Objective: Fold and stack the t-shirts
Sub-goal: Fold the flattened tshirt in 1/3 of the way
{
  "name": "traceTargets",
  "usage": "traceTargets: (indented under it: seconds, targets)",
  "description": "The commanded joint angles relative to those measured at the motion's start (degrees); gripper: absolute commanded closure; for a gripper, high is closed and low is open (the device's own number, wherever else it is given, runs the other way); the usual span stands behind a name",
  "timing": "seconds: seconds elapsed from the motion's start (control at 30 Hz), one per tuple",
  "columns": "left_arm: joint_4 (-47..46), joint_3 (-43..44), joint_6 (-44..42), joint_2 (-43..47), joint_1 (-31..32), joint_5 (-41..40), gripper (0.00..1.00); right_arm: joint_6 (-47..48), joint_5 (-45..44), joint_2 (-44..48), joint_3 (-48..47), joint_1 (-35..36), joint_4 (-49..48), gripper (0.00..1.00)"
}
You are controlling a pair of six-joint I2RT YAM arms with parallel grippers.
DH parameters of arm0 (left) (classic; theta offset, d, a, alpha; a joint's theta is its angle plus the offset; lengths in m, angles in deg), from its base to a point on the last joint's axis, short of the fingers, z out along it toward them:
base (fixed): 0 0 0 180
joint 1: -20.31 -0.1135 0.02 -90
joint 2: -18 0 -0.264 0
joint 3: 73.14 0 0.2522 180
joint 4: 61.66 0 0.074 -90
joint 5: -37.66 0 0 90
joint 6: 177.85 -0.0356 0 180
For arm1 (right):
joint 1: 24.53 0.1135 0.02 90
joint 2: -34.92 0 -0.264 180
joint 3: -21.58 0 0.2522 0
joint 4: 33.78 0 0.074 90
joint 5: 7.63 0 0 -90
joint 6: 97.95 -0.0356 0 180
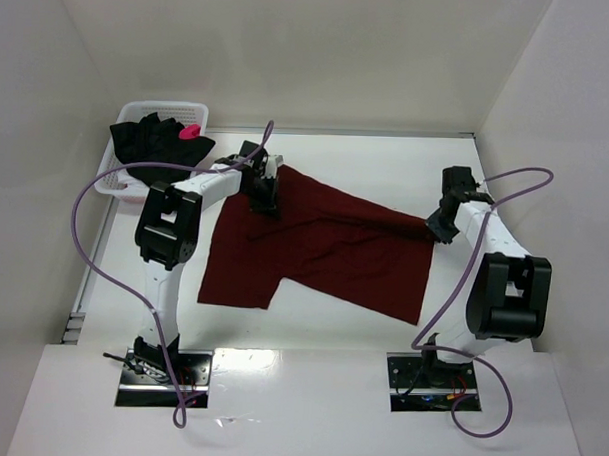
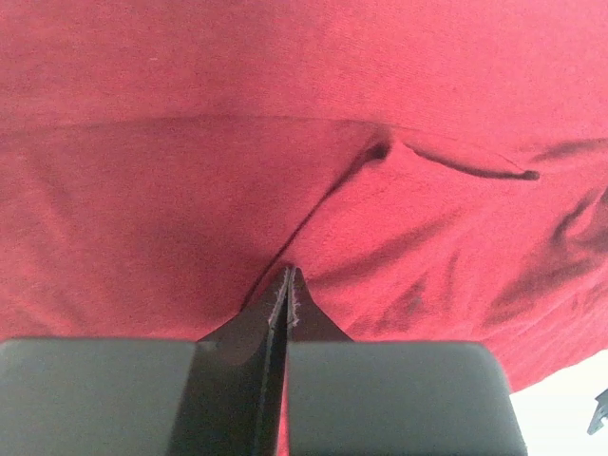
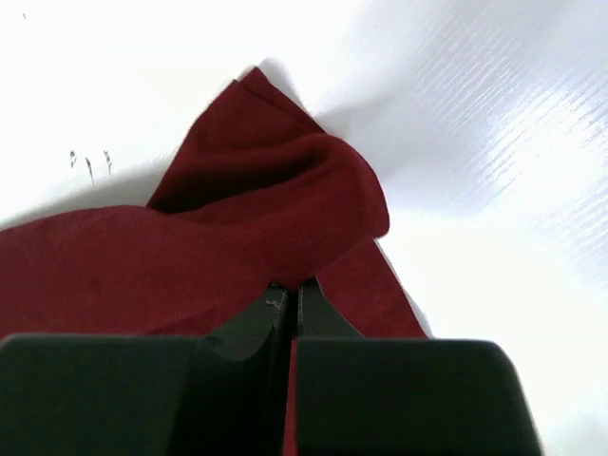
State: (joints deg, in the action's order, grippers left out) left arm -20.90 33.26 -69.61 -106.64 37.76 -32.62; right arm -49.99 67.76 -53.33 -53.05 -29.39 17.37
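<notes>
The maroon t-shirt [image 1: 324, 251] lies spread across the middle of the table, slanting from upper left to lower right. My left gripper [image 1: 262, 199] is shut on the shirt's upper left part; in the left wrist view the cloth [image 2: 313, 142] fills the frame and puckers at the closed fingertips [image 2: 288, 274]. My right gripper [image 1: 437, 228] is shut on the shirt's right corner, where the cloth [image 3: 285, 218] bunches into a fold over the closed tips [image 3: 288, 285]. The black t-shirt [image 1: 157, 143] with a pink mark [image 1: 190, 130] hangs over the basket.
A white mesh basket [image 1: 124, 182] stands at the back left, against the left wall. White walls enclose the table on the left, back and right. Purple cables loop from both arms. Bare table [image 3: 494, 190] lies to the right of the shirt's corner.
</notes>
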Motion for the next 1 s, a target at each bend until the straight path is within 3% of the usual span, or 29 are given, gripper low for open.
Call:
traceTargets:
  seconds: [0.0, 0.07, 0.17, 0.2, 0.23, 0.33, 0.57, 0.77, 0.87, 0.9, 0.97]
  targets:
    - [0.9, 0.2, 0.0, -1.3, -1.2, 0.0, 1.0, 1.4, -1.3, 1.9, 1.2, -0.5, 0.8, 1.0]
    - [0.9, 0.2, 0.0, -1.3, -1.2, 0.5, 1.0, 1.4, 1.2, 1.9, 1.8, -0.5, -0.9, 0.98]
    - [0.9, 0.2, 0.0, -1.3, -1.2, 0.5, 1.0, 2.0, 2.7, 1.2, 2.3, -0.5, -1.7, 0.83]
    - [0.9, 0.2, 0.0, -1.3, -1.2, 0.5, 1.0, 2.0, 3.4, 1.2, 2.9, -0.5, -1.7, 0.66]
    - [0.9, 0.2, 0.0, -1.3, -1.2, 0.5, 1.0, 2.5, 3.4, 1.2, 2.9, -0.5, -1.7, 0.55]
    - [1.4, 0.8, 0.0, -1.3, -1.2, 0.5, 1.0, 2.5, 4.1, 2.8, 3.5, -0.5, -1.7, 0.35]
    - [1.9, 2.5, 0.0, -1.3, -1.2, 0.5, 0.98, 2.5, 3.0, 5.5, 1.4, -0.5, -1.2, 0.16]
    - [2.4, 2.5, 0.0, -0.3, -1.7, 0.5, 0.94, 1.9, 0.7, 6.2, 0.6, -1.7, -4.3, 0.17]
    - [2.4, 3.0, -0.6, -0.3, -1.7, 0.5, 0.9, 1.9, 0.1, 3.2, 1.1, -1.7, -6.7, 0.31]
    - [3.0, 3.5, -0.6, -0.3, -1.7, 0.5, 0.89, 2.5, 0.1, 0.4, 1.1, -1.7, -7.5, 0.42]
    - [3.0, 4.0, -0.6, 0.3, -1.7, 0.5, 0.85, 3.0, 0.1, -2.3, -0.2, -1.7, -8.3, 0.48]
